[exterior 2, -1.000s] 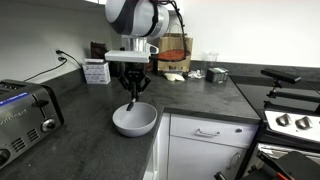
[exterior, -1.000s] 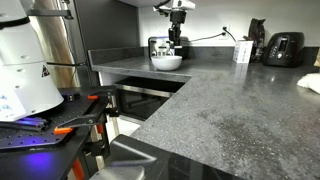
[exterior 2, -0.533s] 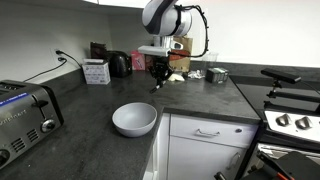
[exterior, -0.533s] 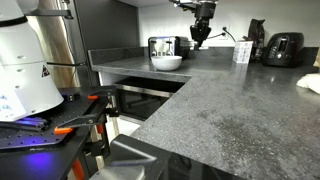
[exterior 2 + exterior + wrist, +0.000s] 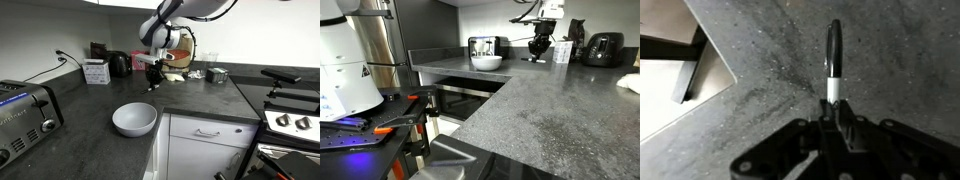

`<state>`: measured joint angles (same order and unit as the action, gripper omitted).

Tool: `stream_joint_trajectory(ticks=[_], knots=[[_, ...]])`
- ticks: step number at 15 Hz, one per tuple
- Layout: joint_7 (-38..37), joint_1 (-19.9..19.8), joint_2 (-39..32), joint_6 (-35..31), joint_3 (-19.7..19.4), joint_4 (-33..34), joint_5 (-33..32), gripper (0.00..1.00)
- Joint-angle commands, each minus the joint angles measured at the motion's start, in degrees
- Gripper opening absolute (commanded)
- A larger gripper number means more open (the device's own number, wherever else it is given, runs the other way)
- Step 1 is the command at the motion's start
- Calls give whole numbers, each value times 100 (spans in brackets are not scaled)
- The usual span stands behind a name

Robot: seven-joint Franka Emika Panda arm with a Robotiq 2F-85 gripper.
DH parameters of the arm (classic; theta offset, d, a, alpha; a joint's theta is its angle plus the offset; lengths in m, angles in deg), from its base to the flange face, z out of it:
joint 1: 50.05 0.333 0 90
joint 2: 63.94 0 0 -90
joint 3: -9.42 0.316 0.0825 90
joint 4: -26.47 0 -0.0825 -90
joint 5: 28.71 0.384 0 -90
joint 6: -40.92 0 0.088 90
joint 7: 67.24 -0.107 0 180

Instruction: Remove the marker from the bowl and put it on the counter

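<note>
The fingers [image 5: 850, 118] grip the marker [image 5: 833, 50] around its middle, holding it roughly level over bare counter [image 5: 900, 60], well apart from the empty bowl [image 5: 135, 119], evidently positioned for lowering and release.

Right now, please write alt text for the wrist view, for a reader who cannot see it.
The gripper holds a black-and-white marker over the dark speckled counter. The counter's edge runs across the left side.
</note>
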<state>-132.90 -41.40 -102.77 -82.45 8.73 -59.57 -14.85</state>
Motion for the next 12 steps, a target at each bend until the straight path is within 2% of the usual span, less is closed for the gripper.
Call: stream_joint_trajectory(ticks=[1,2,5,9,10,12], knots=[[-492,109,-528,435,-153,873,-77,22],[-526,104,-613,549,-147,1007,-88,40],[-367,116,-667,1145,-84,1218,-165,62],[-154,344,-179,1509,9,917,-320,92],[-118,418,-3,1469,16,765,-372,98],[-76,551,317,1369,14,507,-510,100]])
